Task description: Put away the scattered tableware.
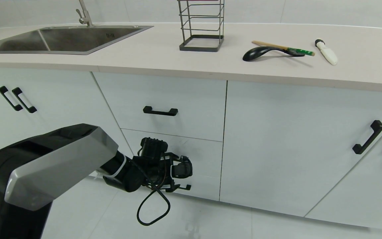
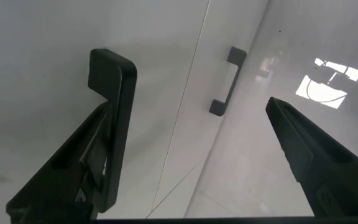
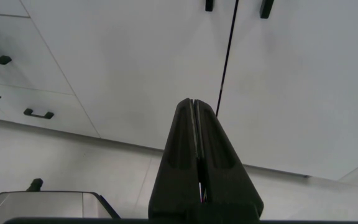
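Pale countertop [image 1: 164, 63] runs above white cabinet fronts, with a steel sink [image 1: 61, 39] set into its left end and a black wire rack [image 1: 201, 46] standing upright near the middle. To the right of the rack lie the loose pieces we take to be the scattered tableware: a black spoon [image 1: 257, 53], a wooden stick with a green band [image 1: 282, 47] that meets the spoon's handle near its green end, and, just beside them, a white utensil with a black cap [image 1: 327, 53]. All three rest flat on the counter, none in the rack, so we judge the tidying not yet begun. The rack's tall open frame suggests it is meant to hold them standing. Our left gripper [image 2: 191, 84] hangs low before the lower drawer, under the drawer handle [image 1: 160, 111], its fingers spread wide and holding nothing. Our right gripper [image 3: 194, 109] faces the cabinet doors with fingers pressed together, also holding nothing. Both arms sit well below the counter, and both must rise before either can reach a piece.
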You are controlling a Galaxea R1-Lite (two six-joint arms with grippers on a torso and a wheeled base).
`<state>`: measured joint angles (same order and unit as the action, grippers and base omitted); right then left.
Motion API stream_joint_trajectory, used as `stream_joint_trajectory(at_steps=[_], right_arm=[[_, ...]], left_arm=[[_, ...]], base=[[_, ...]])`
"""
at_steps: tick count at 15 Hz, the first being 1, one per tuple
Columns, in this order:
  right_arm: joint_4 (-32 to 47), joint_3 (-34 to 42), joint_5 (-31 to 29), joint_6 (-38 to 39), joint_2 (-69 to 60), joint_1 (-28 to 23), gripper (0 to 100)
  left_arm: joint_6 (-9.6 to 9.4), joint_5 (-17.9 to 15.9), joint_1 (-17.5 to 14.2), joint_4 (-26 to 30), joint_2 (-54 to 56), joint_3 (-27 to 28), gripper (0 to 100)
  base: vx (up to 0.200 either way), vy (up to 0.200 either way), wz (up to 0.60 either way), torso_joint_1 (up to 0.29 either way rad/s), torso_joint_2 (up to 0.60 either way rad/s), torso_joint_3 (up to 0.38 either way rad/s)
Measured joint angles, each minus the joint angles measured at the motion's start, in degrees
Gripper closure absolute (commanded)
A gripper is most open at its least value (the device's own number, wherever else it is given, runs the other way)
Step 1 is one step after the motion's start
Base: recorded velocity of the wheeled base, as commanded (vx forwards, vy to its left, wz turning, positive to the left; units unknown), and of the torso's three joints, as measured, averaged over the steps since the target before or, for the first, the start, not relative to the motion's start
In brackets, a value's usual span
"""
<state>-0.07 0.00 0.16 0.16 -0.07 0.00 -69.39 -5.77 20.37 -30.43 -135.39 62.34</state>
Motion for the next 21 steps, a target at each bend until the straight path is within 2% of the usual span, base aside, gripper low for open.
stream_joint_trajectory(at_steps=[6,11,13,15,16,18,19,20,21], right_arm=[[0.00,0.00,-0.02,0.02,0.00,0.00,100],[0.00,0.00,0.00,0.05,0.00,0.00,100],[0.00,0.00,0.00,0.09,0.00,0.00,100],[0.00,0.00,0.00,0.09,0.00,0.00,100],[0.00,0.00,0.00,0.05,0.00,0.00,100],[0.02,0.00,0.00,0.02,0.00,0.00,100],[0.00,0.00,0.00,0.06,0.00,0.00,100],[0.00,0.00,0.00,0.09,0.00,0.00,100],[0.00,0.00,0.00,0.06,0.00,0.00,100]], left_arm=[[0.26,-0.69,0.29,1.19,3.41,-7.67,0],[-0.02,-2.63,0.22,1.54,7.35,-12.79,0],[-0.24,-4.50,0.51,1.69,10.28,-14.99,0],[-0.24,-6.13,1.15,4.71,17.44,-17.29,0],[-0.07,-6.77,1.60,8.12,22.08,-18.10,0],[1.90,-7.62,2.74,17.30,32.39,-19.07,0],[4.00,-8.13,3.17,21.39,36.90,-19.29,0],[5.81,-9.31,3.24,24.09,40.74,-19.24,0],[6.58,-10.95,2.72,24.58,43.02,-18.60,0]], base=[[0.000,0.000,0.00,0.000,0.00,0.000],[0.000,0.000,0.00,0.000,0.00,0.000],[0.000,0.000,0.00,0.000,0.00,0.000],[0.000,0.000,0.00,0.000,0.00,0.000],[0.000,0.000,0.00,0.000,0.00,0.000],[0.000,0.000,0.00,0.000,0.00,0.000],[0.000,0.000,0.00,0.000,0.00,0.000],[0.000,0.000,0.00,0.000,0.00,0.000],[0.000,0.000,0.00,0.000,0.00,0.000]])
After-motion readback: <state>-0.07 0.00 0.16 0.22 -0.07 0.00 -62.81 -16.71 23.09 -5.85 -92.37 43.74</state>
